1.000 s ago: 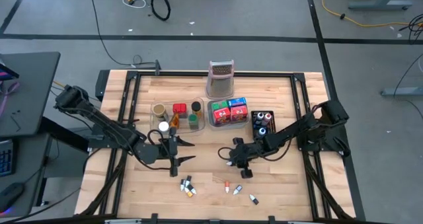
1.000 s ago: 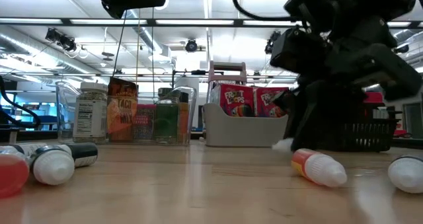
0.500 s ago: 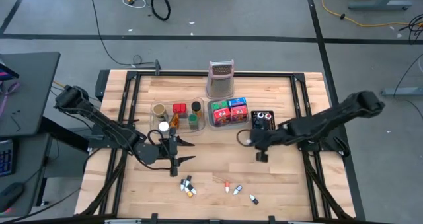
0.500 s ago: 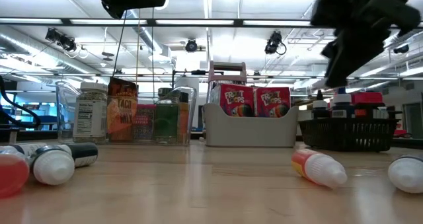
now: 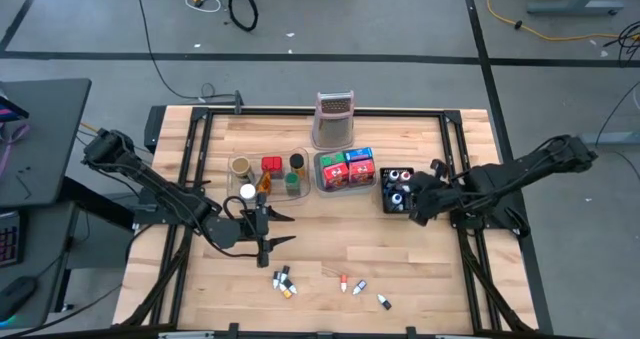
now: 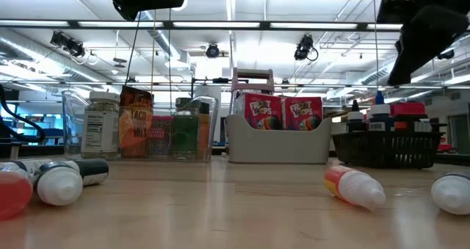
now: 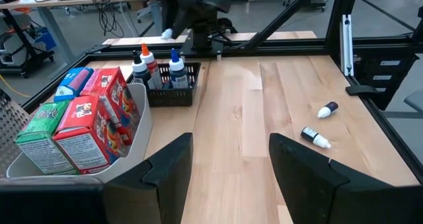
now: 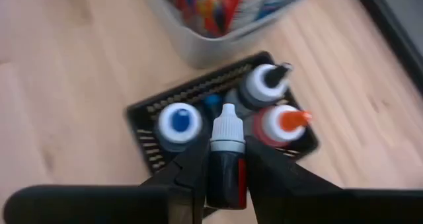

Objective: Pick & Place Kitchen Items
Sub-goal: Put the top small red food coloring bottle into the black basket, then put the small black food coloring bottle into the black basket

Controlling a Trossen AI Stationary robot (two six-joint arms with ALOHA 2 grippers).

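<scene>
While small white-capped dark dropper bottle [image 8: 226, 159] is clamped by right gripper [image 8: 225, 174] above black mesh basket [image 8: 151, 147], left gripper [image 7: 230, 159] is parked mid-table, fingers apart.

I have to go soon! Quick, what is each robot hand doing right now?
Left gripper: open, holding nothing.
Right gripper: shut on a small white-capped bottle, over the black basket.

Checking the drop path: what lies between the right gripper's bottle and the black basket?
Nothing; the right wrist view shows the bottle held directly over the basket.
</scene>
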